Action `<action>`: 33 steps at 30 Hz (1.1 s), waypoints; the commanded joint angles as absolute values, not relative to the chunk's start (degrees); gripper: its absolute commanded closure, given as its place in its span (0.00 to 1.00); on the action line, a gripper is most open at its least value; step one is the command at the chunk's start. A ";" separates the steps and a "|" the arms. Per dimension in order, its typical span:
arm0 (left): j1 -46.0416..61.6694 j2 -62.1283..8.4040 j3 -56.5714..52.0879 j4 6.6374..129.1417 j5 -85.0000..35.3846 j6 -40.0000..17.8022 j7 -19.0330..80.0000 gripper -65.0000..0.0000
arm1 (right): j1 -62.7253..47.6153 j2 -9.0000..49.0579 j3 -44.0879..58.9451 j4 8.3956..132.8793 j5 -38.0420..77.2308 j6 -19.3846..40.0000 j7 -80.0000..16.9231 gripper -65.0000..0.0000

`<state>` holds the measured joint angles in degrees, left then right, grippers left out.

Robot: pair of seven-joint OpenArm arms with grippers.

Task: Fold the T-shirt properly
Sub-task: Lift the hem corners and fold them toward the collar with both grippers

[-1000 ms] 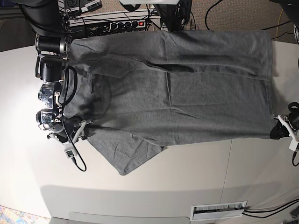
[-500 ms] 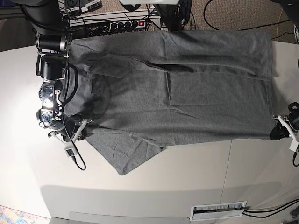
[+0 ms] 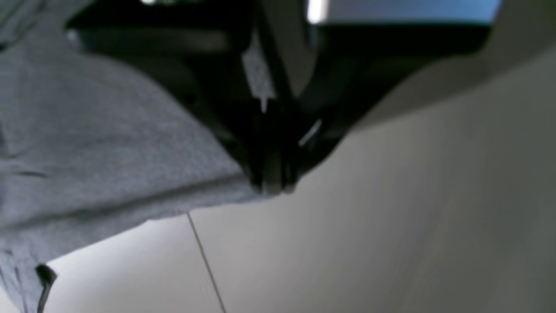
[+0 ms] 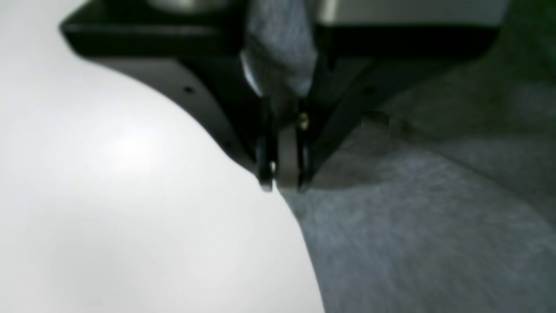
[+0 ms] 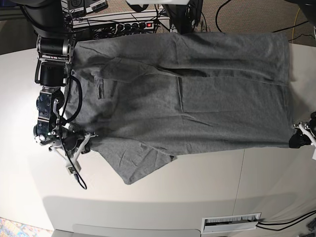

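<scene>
Grey T-shirt (image 5: 197,94) edges pinched (both end effectors).

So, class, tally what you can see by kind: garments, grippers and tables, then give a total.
Garments: 1, the T-shirt
Grippers: 2, the right gripper and the left gripper, each shut on the shirt's edge
Tables: 1, the white table
Total: 4

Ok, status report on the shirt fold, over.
Left pincer shut on T-shirt hem corner. Right pincer shut on cloth at the shoulder edge. T-shirt's near edge lifted, the rest on table, one sleeve sticking out. Nothing in the way.
</scene>
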<state>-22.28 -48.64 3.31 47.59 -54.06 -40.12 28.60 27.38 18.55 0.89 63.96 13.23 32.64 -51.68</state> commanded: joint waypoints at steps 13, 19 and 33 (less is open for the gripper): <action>-23.51 -52.77 2.76 48.51 -78.41 -40.00 58.54 1.00 | 18.83 27.79 1.19 87.07 29.41 32.51 -66.28 1.00; -23.46 -53.84 2.76 48.51 -85.00 -40.00 75.11 1.00 | 11.53 31.24 1.23 93.25 30.24 32.49 -67.33 1.00; -14.59 -55.90 2.76 48.49 -85.00 -40.00 80.00 1.00 | -1.10 33.34 11.16 102.54 30.57 32.49 -68.64 1.00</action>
<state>-13.69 -53.80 3.31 48.05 -84.20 -39.75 79.75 -1.93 32.08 10.44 101.62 31.46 32.67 -68.99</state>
